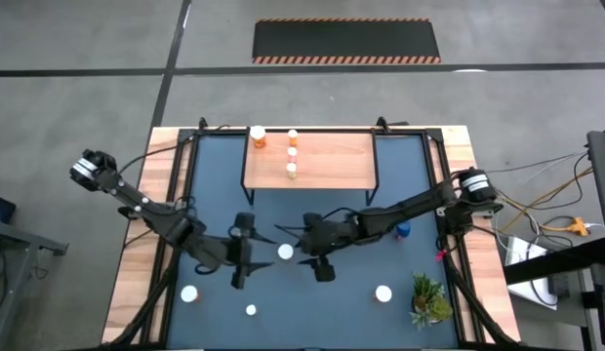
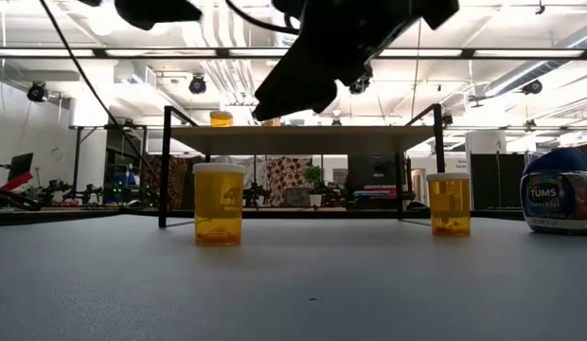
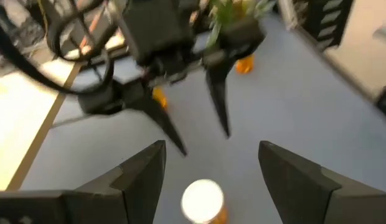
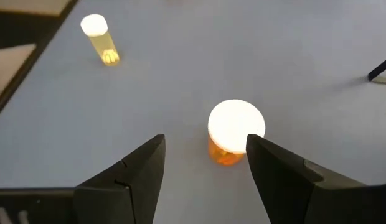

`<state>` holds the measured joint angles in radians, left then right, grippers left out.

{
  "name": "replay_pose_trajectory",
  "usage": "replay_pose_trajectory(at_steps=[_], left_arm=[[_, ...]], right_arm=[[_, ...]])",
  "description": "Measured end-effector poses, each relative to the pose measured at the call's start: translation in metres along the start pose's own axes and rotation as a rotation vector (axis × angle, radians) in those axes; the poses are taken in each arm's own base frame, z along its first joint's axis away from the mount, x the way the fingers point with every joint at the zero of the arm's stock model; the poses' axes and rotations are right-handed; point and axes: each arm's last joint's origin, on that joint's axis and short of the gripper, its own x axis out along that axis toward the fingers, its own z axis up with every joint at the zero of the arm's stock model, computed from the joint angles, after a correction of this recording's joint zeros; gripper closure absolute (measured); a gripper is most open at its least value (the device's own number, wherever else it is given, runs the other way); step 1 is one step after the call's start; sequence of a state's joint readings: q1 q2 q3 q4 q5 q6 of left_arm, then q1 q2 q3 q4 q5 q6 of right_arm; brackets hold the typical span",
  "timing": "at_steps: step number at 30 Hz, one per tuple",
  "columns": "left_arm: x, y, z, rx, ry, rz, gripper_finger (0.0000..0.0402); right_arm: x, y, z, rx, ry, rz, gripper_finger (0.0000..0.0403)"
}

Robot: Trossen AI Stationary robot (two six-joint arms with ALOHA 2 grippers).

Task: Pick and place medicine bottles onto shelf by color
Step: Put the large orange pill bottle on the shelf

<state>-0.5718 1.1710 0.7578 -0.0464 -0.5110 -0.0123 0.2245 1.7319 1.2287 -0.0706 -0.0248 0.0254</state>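
Observation:
A white-capped orange bottle (image 1: 285, 252) stands on its base on the blue mat between my two grippers. My left gripper (image 1: 245, 254) is open just to its left; in the left wrist view the bottle (image 3: 202, 200) shows between my left gripper's (image 3: 211, 149) fingers, below them. My right gripper (image 1: 309, 253) is open just to its right; in the right wrist view the bottle (image 4: 235, 129) sits between the fingers of my right gripper (image 4: 204, 142), nearer the right one. The wooden shelf (image 1: 332, 161) at the far side carries one large orange bottle (image 1: 258, 136) and three small ones (image 1: 293, 153).
More white-capped bottles stand on the mat at the near side (image 1: 189, 293), (image 1: 251, 310), (image 1: 383, 292). A blue bottle (image 1: 403, 231) stands under my right arm, and a green plant (image 1: 429, 300) stands at the near right corner. The low view shows both grippers raised above the bottles (image 2: 219, 204), (image 2: 449, 204).

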Motion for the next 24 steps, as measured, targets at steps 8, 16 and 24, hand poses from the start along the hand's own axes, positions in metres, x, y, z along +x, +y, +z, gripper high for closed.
replay_pose_trajectory(at_steps=[8, 16, 24], left_arm=[[-0.021, -0.002, -0.014, -0.028, -0.092, -0.030, 0.0162], [-0.023, 0.000, -0.019, -0.036, -0.095, -0.025, 0.0162], [-0.023, 0.001, -0.019, -0.035, -0.092, 0.006, 0.0162]], right_arm=[[0.004, 0.000, 0.010, -0.016, 0.080, -0.004, 0.0188], [0.005, -0.004, 0.012, -0.011, 0.055, -0.034, 0.0177], [0.034, -0.007, 0.008, -0.038, 0.028, -0.084, 0.0112]])
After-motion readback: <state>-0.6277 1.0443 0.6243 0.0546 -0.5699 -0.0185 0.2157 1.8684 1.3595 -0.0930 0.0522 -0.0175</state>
